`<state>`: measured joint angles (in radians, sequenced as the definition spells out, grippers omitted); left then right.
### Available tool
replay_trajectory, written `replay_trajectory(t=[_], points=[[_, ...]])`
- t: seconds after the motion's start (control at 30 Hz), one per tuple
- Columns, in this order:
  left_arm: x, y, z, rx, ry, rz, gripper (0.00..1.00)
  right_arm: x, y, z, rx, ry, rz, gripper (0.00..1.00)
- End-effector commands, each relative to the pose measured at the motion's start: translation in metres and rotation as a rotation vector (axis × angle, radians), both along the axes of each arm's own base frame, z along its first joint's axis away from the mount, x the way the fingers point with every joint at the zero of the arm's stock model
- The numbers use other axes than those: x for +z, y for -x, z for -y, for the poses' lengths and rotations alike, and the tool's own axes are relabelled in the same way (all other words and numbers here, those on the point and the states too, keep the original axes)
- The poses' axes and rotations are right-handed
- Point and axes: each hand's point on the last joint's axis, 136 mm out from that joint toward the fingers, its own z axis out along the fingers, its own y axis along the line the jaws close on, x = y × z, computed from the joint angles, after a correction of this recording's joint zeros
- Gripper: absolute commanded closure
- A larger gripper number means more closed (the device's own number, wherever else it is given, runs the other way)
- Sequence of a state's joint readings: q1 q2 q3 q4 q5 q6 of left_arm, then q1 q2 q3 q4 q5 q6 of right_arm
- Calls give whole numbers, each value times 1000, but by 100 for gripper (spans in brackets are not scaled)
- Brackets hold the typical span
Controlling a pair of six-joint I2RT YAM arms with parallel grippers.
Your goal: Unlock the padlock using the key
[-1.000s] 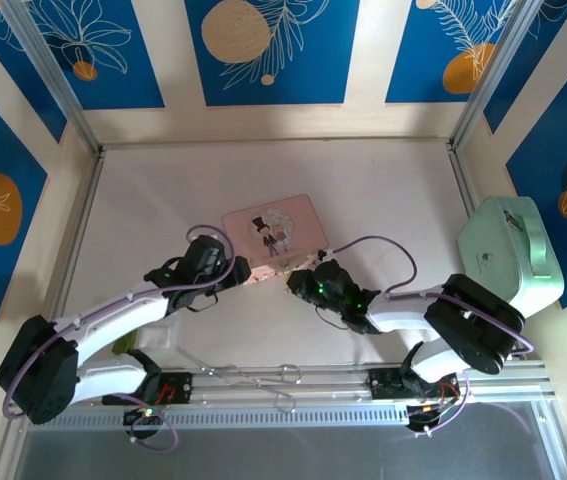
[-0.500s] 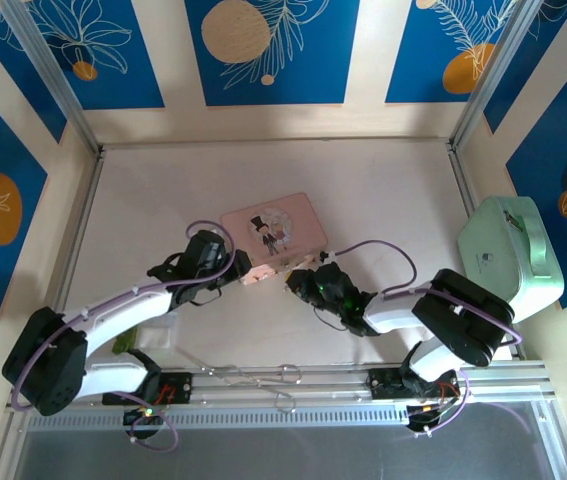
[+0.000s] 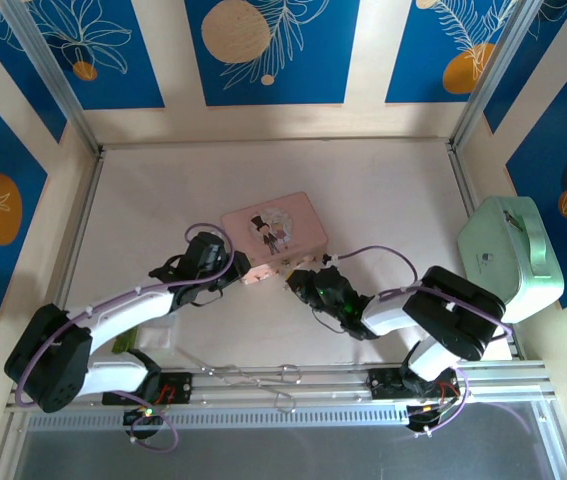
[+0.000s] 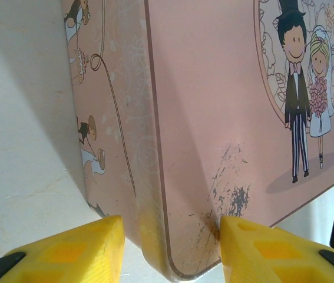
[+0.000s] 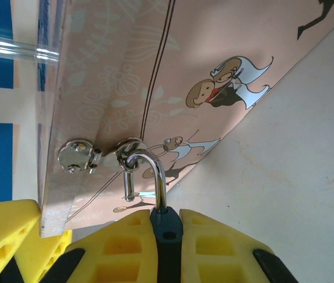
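Padlock (image 5: 165,229) pinched between the right fingers (image 5: 124,243), shackle through the hasp (image 5: 123,151)

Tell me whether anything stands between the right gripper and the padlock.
Nothing visible does. The right gripper is shut on the dark body of the padlock, pads on either side of it. The silver shackle runs up from between the pads and hooks through the hasp on the side of the pink box.

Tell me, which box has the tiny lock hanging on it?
The pink box with the cartoon bride and groom, mid-table; the padlock hangs from its clasp. The mint-green case stands off at the right edge.
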<state>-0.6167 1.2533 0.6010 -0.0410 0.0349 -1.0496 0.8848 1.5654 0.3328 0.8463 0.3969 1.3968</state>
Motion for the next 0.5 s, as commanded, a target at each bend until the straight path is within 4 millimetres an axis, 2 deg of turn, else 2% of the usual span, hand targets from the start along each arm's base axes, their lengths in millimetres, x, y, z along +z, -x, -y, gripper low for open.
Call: replay_trajectory(t=[0.0, 0.13, 0.4, 0.47], points=[[-18, 10, -15, 25, -42, -72, 55, -5, -8, 11, -91, -11, 11, 100], [-20, 9, -12, 7, -49, -82, 56, -8, -11, 4, -80, -24, 9, 100], [-21, 8, -12, 3, -54, -81, 59, -11, -10, 9, -82, -2, 26, 100], [-22, 9, -13, 2, -60, -85, 59, -11, -10, 9, -74, 3, 29, 97]])
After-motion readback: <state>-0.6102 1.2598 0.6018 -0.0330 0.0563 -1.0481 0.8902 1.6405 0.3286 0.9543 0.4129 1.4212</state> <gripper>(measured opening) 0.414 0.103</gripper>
